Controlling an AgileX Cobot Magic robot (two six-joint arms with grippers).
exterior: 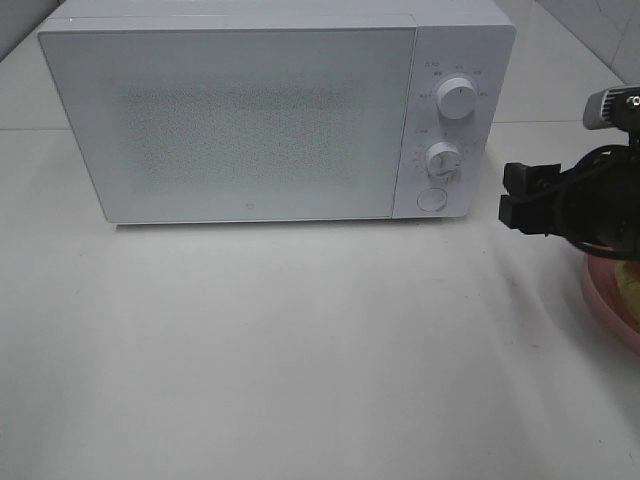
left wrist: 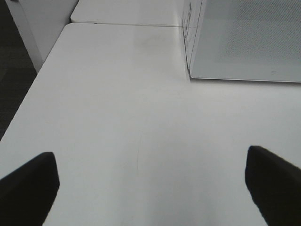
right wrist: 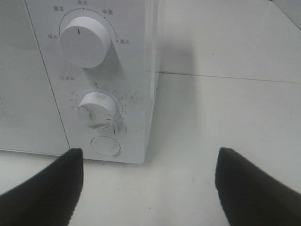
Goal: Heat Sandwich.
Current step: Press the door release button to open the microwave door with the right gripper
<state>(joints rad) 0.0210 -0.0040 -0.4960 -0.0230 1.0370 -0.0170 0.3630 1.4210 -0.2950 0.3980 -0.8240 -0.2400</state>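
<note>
While the microwave (exterior: 230,120) stands shut just ahead of the right tool (exterior: 515,195), its inside cannot be seen. The right tool and the left tool (left wrist: 150,186) both gape wide, holding nothing. The sandwich (exterior: 629,277) shows only as a yellowish sliver on the pink plate (exterior: 597,302), behind and below the right tool (the arm hides most of it). Likely soft, light, easily crushed, its layers apt to slide — better lifted by the plate's rim than pinched across the bread.

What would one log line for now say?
microwave: closed | left gripper: open, empty, over table | right gripper: open, empty, facing knobs | plate: partly hidden by arm
</note>
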